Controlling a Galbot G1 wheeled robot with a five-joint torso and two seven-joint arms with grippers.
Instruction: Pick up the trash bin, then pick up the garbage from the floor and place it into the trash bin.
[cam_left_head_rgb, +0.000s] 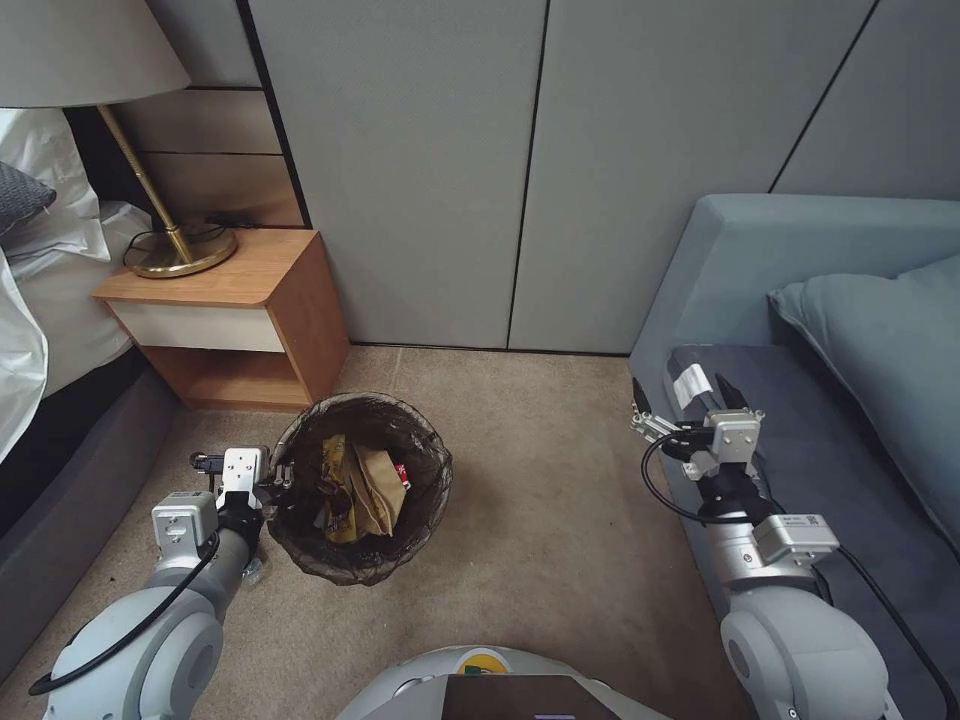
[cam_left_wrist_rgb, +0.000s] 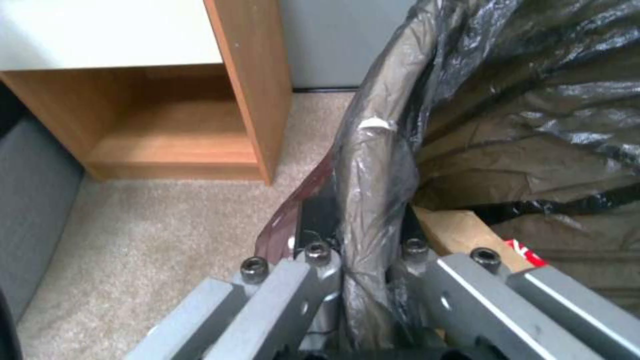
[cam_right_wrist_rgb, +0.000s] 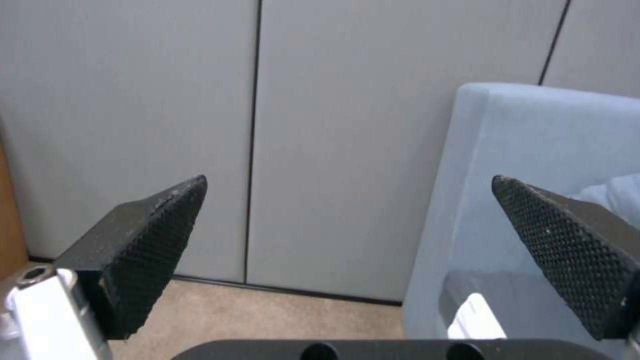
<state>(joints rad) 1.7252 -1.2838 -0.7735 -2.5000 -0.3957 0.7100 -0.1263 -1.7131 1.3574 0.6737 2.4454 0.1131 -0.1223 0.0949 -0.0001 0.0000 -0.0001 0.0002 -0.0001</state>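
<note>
The trash bin, lined with a dark see-through bag, sits in front of me on the left, over the carpet floor. My left gripper is shut on the bin's near-left rim; in the left wrist view one of its fingers is outside the bagged rim and the other is inside. Garbage lies in the bin: a yellow wrapper, brown paper and a red packet. My right gripper hangs open and empty at the sofa's front corner, its pads wide apart.
A wooden nightstand with a brass lamp stands behind the bin on the left, beside the bed. A blue-grey sofa with a cushion fills the right. Grey wall panels close the back. Open carpet lies between bin and sofa.
</note>
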